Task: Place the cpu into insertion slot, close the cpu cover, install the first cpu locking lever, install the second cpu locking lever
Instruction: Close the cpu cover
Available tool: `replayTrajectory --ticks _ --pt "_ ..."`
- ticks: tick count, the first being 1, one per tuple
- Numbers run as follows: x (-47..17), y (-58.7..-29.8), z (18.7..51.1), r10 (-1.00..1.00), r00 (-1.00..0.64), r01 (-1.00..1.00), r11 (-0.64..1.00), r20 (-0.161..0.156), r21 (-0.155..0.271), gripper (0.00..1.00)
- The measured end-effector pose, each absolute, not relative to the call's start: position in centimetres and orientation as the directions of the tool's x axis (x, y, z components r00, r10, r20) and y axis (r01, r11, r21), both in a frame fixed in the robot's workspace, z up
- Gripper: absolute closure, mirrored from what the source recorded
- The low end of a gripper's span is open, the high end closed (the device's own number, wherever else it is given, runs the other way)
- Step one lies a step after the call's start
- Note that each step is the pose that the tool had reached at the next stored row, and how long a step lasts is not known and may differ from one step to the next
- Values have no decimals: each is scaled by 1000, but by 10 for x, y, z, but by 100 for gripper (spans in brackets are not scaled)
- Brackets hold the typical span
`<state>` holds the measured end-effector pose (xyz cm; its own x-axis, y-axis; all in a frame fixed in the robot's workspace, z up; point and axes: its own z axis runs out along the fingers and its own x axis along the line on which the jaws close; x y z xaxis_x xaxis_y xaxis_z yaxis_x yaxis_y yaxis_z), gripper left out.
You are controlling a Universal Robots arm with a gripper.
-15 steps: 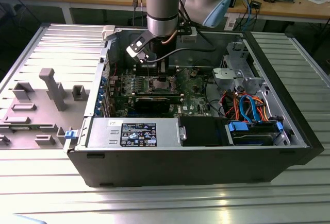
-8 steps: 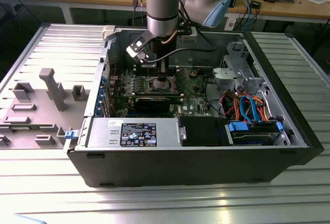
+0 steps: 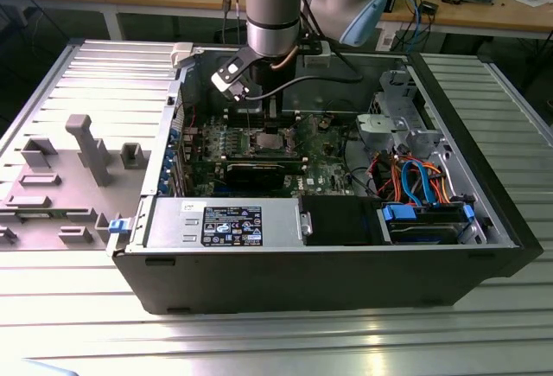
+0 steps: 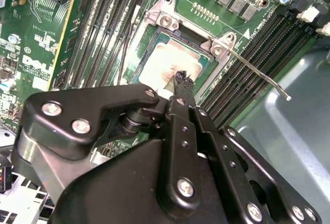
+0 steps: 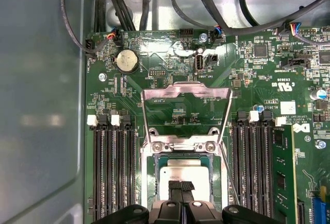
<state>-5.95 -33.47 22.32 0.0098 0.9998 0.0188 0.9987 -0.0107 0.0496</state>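
The gripper (image 5: 181,187) has its fingers pinched together with nothing visible between them. The tips are down at the middle of the cpu (image 5: 183,175), on it or just over it; neither wrist view confirms contact. The cpu lies flat in the slot (image 5: 181,158), square to it, so the placing step looks done. The tips probably sit at centre to press or check the seating, but that's a guess. The cover (image 5: 185,90) stands open, tipped back from the slot on its hinge, with green board showing through its window. It has to be out of the way for the chip to go in, so it is not yet closed. One lever (image 4: 256,73) sticks out free from the slot corner across the memory slots (image 4: 278,44). It is unlatched, which fits the cover being open. A thin dark line on the slot's other side in the second wrist view may be the second lever; can't be sure. The gripper body hides the near part of the cpu and slot in both wrist views, so the seating on that edge can't be checked. In the exterior view the arm (image 3: 272,13) hangs over the board inside the case (image 3: 302,281), and the slot there is too small to judge.
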Motion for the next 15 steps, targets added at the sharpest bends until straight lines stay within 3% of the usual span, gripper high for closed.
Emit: replayTrajectory --ticks 15 --pt "-59 -335 229 1000 10 999 -11 19 49 89"
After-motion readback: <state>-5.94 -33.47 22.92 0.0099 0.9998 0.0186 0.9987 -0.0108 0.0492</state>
